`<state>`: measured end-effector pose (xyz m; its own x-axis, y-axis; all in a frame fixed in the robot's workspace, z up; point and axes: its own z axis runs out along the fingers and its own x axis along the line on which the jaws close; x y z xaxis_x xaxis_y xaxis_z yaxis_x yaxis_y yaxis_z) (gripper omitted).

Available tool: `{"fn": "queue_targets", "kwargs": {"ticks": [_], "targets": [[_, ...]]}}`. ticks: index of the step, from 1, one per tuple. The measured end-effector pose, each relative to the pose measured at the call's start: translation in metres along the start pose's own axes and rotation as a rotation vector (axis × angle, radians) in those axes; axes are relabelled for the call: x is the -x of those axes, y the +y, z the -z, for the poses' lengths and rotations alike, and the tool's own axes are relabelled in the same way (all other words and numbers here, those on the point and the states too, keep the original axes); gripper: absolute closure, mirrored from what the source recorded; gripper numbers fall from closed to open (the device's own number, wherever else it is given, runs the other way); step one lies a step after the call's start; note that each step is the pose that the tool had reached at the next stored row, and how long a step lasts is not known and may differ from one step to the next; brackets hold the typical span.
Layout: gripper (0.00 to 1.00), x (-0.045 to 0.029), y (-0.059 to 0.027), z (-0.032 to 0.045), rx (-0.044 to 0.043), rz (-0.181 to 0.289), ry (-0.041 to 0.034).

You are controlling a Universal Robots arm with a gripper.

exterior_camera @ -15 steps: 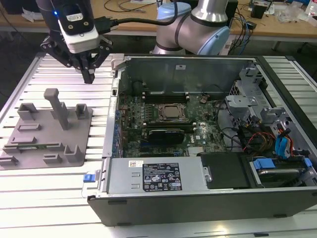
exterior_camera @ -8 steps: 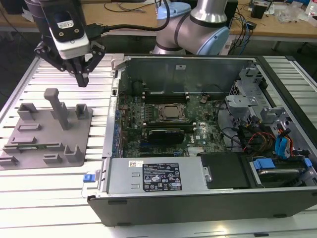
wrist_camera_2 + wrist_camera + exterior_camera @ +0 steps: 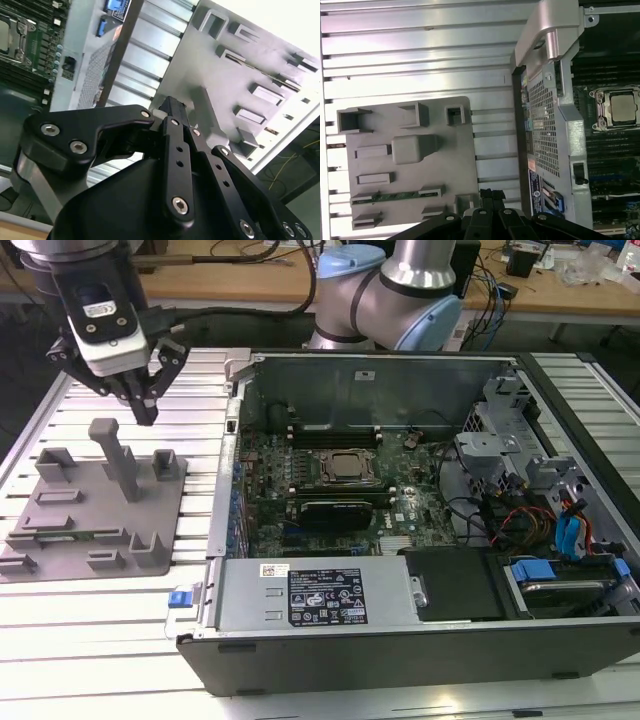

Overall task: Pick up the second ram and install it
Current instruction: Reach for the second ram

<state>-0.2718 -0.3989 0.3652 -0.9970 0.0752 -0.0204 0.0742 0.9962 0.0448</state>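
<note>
The black robot gripper [image 3: 146, 412] hangs in the air above the flat grey plastic plate with posts sticking up [image 3: 100, 502]. Its fingers are pressed together and they hold nothing. In the second wrist view the gripper [image 3: 171, 106] points down near the tall grey post [image 3: 204, 102] in the middle of the plate.

The second ram [image 3: 395, 196], a long thin green stick, lies flat in a slot on the grey plate. In the first wrist view it sits close to one long edge of the plate, between small grey blocks. The gripper is well apart from it.

The plate rests on the shiny ribbed metal table [image 3: 100, 640], near its edge on the exterior view's left. Just beside it on the table stands the big open dark computer box [image 3: 400, 640], with a green board [image 3: 300, 455] inside.
</note>
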Motion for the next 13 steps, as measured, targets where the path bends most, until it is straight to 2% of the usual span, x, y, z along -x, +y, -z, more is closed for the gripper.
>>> {"fn": "queue_targets", "kwargs": {"ticks": [8, 13], "targets": [[0.92, -0.0259, -0.0022, -0.0073, 0.0, 0.0, 0.0], [0.92, -0.0523, -0.0045, -0.0131, -0.0001, 0.0, 0.0001]]}}
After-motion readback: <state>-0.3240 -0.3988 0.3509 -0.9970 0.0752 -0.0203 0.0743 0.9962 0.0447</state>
